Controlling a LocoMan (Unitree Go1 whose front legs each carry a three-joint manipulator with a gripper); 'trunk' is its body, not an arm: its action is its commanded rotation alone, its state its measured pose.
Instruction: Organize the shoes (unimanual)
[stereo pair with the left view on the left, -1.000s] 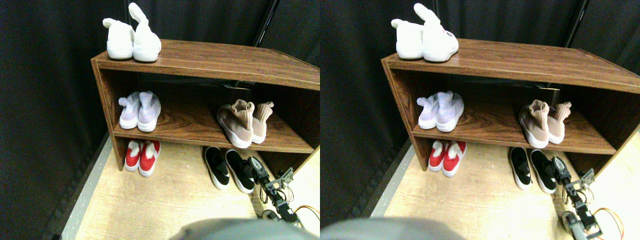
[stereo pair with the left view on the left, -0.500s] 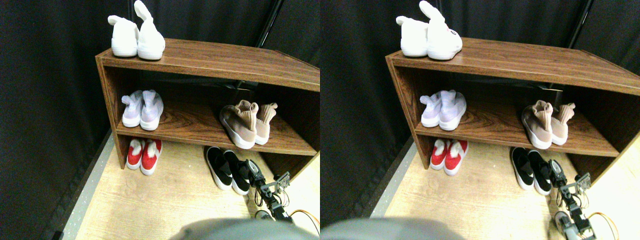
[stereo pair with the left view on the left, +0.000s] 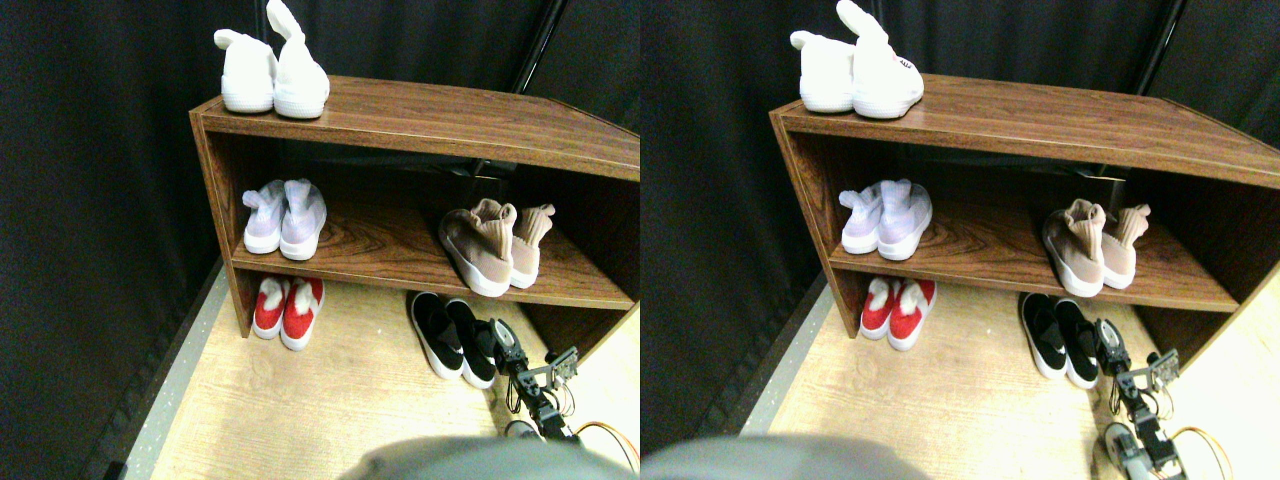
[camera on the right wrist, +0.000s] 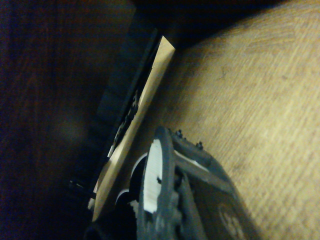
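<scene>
item: wooden shoe rack, two-tiered, set on a pale wood floor before a dark curtain.

top board: one pair of white shoes, placed at the far left end.

middle shelf: one pair of pale lilac shoes at the left; one pair of tan knit sneakers at the right, the nearer shoe angled so that its white sole is turned outward, close to the shelf's front edge.

floor level: one pair of red shoes under the left end; one pair of black slip-ons with white soles, laid side by side under the right part.

right gripper: positioned just beside the outer black slip-on, apparently touching or nearly touching its side. whether the jaws are spread or clenched cannot be told. in the wrist view only a jaw frame, floor and a dark edge are shown; nothing is seen to be grasped.

risks noted, as judgement: the outer slip-on may be nudged askew if the gripper is driven sideways into it, and the neat pairing lost. the rack's side panel, close by, may be struck by the arm. the angled tan sneaker may be dislodged if the shelf is jolted.
</scene>
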